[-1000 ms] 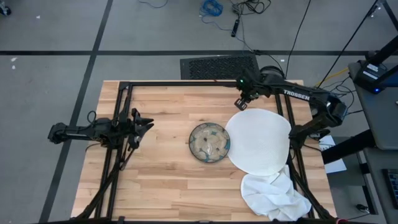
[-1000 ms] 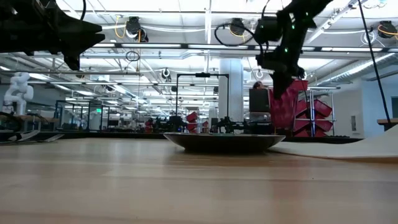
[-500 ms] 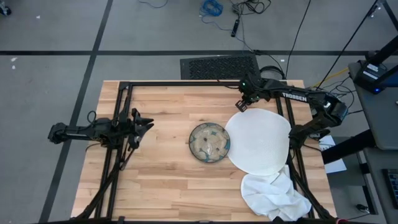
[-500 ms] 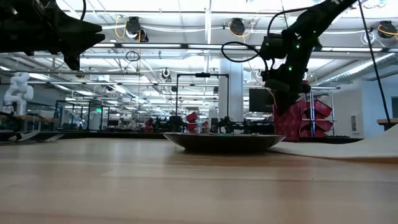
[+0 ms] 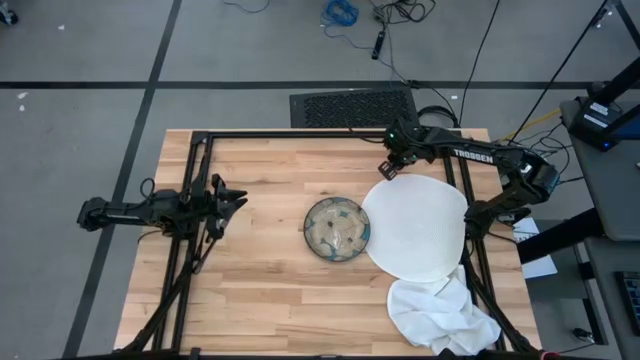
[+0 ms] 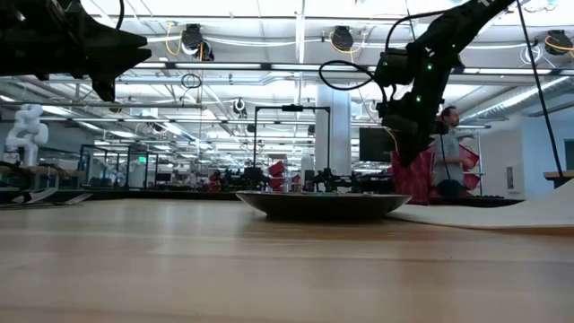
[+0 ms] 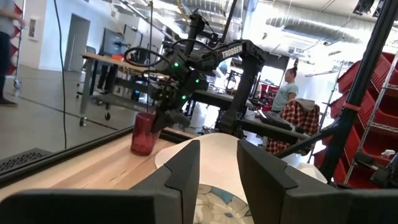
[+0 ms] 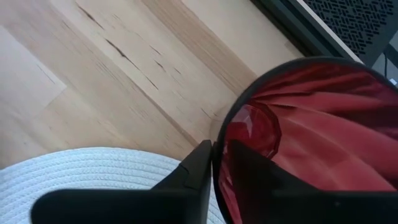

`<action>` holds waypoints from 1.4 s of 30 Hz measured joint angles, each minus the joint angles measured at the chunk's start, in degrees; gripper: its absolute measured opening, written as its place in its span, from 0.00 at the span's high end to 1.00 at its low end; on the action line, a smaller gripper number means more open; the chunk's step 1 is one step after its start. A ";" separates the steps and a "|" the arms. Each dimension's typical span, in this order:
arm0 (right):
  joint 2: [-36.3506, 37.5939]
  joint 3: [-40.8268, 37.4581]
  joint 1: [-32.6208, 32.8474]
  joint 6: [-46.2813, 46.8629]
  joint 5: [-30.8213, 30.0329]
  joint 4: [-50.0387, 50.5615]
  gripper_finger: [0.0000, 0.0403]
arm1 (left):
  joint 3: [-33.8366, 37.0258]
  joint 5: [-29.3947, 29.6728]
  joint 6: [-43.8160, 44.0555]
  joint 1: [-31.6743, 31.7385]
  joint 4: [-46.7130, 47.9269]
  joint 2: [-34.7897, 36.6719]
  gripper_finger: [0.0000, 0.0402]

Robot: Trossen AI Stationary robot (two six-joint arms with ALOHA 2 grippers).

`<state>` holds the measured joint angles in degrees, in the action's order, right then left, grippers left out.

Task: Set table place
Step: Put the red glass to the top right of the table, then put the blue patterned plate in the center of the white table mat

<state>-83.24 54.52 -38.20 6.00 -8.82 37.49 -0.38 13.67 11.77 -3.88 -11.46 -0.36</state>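
Observation:
A red see-through cup (image 7: 143,133) stands upright near the table's (image 5: 270,290) far edge, just beyond the far left rim of a round white placemat (image 5: 420,230). My right gripper (image 5: 390,163) is opening around the cup's rim from above. A patterned bowl (image 5: 337,229) rests on its base on the wood, left of the placemat. My left gripper (image 5: 232,198) is open and empty, held above the table's left side. My right gripper is letting go of the cup's rim (image 8: 219,140) with one finger inside the cup and one finger (image 8: 198,167) outside it. The fingers come from above, pointing down. The cup (image 6: 413,175) is upright and its base looks set on the table.
A crumpled white cloth (image 5: 440,315) lies at the near right corner, partly against the placemat. The black tube frame (image 5: 300,134) runs around the tabletop. A person (image 6: 447,152) stands in the room beyond the table. Bare wood lies between the bowl and my left gripper.
My right gripper has gone down toward the table with the red cup and a little toward the right edge, then held still. The cup has stayed upright and has come from lifted clear to table height.

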 joint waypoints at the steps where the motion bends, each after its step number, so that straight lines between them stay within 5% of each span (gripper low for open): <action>1: 0.00 0.00 0.00 0.00 0.02 -0.06 0.87 | -0.02 0.00 0.00 -0.02 0.00 0.02 0.77; 12: 0.00 1.84 0.02 0.66 -0.28 -2.02 0.69 | -0.02 0.00 0.02 -0.01 0.02 0.01 0.77; 19: 0.00 9.89 0.06 0.67 -0.24 1.66 0.59 | -0.02 0.00 0.02 -0.02 0.42 0.00 0.77; 24: 0.00 16.21 2.79 0.90 5.34 4.46 0.56 | -0.01 0.00 0.05 -0.01 0.66 0.00 0.77; 29: -0.04 17.05 10.57 0.85 12.70 3.95 0.57 | -0.01 -0.36 1.97 -0.01 2.32 0.00 0.77; 34: -0.42 16.64 21.78 1.78 13.23 3.86 0.58 | -0.02 -0.79 1.49 -0.02 1.90 0.00 0.77; 42: -1.75 14.93 39.43 3.02 4.60 -0.36 0.58 | 0.00 3.73 1.39 0.00 0.49 0.00 0.77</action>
<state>-84.99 69.45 1.23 9.02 -4.22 37.14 -0.38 17.41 13.16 -3.88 -10.97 -0.36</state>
